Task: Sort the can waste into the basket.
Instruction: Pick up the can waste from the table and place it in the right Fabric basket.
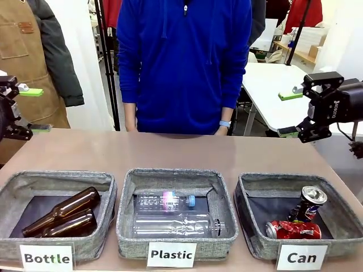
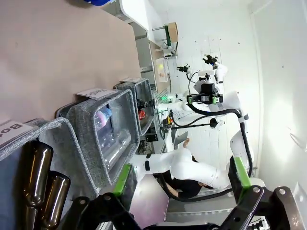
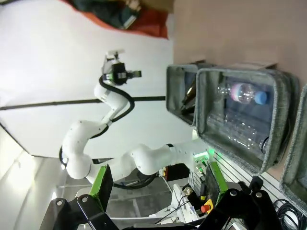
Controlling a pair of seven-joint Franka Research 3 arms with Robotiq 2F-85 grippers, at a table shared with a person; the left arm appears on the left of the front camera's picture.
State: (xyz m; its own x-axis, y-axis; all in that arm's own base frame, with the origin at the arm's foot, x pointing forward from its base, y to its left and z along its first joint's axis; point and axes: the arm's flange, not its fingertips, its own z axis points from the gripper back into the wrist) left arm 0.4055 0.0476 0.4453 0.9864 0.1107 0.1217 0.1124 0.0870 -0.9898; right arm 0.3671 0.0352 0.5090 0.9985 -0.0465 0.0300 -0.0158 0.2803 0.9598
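Note:
Two crushed cans lie in the grey basket (image 1: 254,241) labelled "Can" at the front right: a red can (image 1: 294,229) on its side, and a dark can (image 1: 307,204) with a silver end leaning behind it. My left gripper (image 1: 34,109) hangs open and empty in the air at the far left edge, high above the table. At the far right my right gripper (image 1: 288,114) is open too, above and behind the basket. In the left wrist view the row of bins lies to the left of the open gripper, with the basket (image 2: 139,86) farthest off. The right wrist view has its open gripper (image 3: 157,181) beside the basket's wall (image 3: 295,158).
A bin labelled "Plastic" (image 1: 127,226) in the middle holds clear bottles, and a bin labelled "Bottle" (image 1: 11,241) at the left holds brown glass bottles. A person in a blue hoodie (image 1: 184,62) stands at the far side. Bare tabletop (image 1: 170,150) lies behind the bins.

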